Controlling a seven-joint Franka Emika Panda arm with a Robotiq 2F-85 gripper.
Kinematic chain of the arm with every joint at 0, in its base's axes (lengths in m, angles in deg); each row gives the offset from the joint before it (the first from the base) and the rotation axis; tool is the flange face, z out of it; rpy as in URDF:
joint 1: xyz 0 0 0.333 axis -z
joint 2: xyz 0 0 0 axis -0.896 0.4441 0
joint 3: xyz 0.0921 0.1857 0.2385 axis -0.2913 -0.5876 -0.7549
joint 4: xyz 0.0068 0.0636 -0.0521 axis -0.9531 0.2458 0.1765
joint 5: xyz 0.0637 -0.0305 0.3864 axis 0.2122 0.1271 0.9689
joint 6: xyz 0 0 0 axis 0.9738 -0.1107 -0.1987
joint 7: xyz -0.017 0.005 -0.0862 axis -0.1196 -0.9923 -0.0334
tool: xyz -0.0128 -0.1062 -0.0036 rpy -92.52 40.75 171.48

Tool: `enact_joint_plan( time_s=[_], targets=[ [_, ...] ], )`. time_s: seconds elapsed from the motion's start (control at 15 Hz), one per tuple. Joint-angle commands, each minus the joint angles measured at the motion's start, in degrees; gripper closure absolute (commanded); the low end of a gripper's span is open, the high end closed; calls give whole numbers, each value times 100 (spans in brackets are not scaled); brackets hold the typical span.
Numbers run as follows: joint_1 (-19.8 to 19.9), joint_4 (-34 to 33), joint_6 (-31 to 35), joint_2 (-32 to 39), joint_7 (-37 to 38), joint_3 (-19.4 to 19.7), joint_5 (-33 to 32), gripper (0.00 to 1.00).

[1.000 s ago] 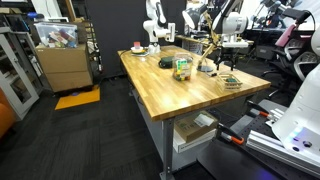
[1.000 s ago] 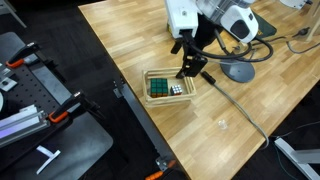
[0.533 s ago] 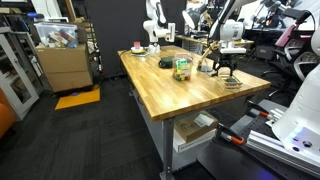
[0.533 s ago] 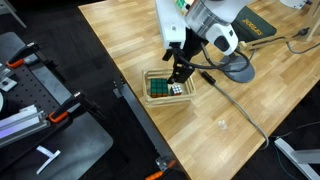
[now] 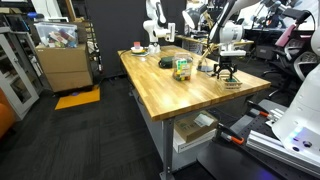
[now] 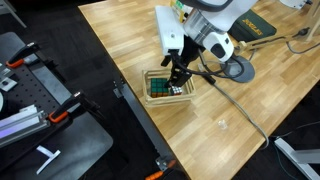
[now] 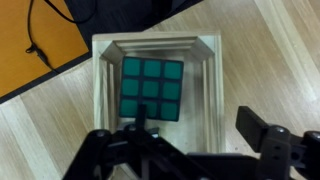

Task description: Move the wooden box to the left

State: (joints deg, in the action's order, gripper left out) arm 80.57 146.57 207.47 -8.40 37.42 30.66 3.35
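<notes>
The wooden box (image 6: pixel 160 92) is small and low, of light wood, and sits near the table's edge. It also shows in an exterior view (image 5: pixel 232 83) and fills the wrist view (image 7: pixel 205 80). A cube with green tiles (image 7: pixel 150 88) lies inside it. My gripper (image 6: pixel 178 80) is open and low over the box's side. In the wrist view my gripper (image 7: pixel 195 130) has one finger over the cube inside the box and the other finger outside the wall, so the jaws straddle that wall. I cannot tell whether the fingers touch the wood.
A clear green-and-yellow container (image 5: pixel 181 68) and a dark round object (image 5: pixel 166 62) stand further along the wooden table (image 5: pixel 170 90). A grey disc (image 6: pixel 238 70) and a black cable (image 6: pixel 232 104) lie close behind the box. Cardboard boxes (image 5: pixel 62 62) stand off the table.
My gripper has moved mostly straight down over the wooden box. The box has not moved.
</notes>
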Motion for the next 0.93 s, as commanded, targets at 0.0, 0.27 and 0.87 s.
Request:
enact_joint_plan(
  time_s=[0.0,0.27,0.87],
  targets=[
    [164,-180,-66,79,5,-151,24,40],
    [151,-221,-76,73,-12,-165,-10,67],
    [133,-266,-113,110,-5,-171,-54,98]
  ],
)
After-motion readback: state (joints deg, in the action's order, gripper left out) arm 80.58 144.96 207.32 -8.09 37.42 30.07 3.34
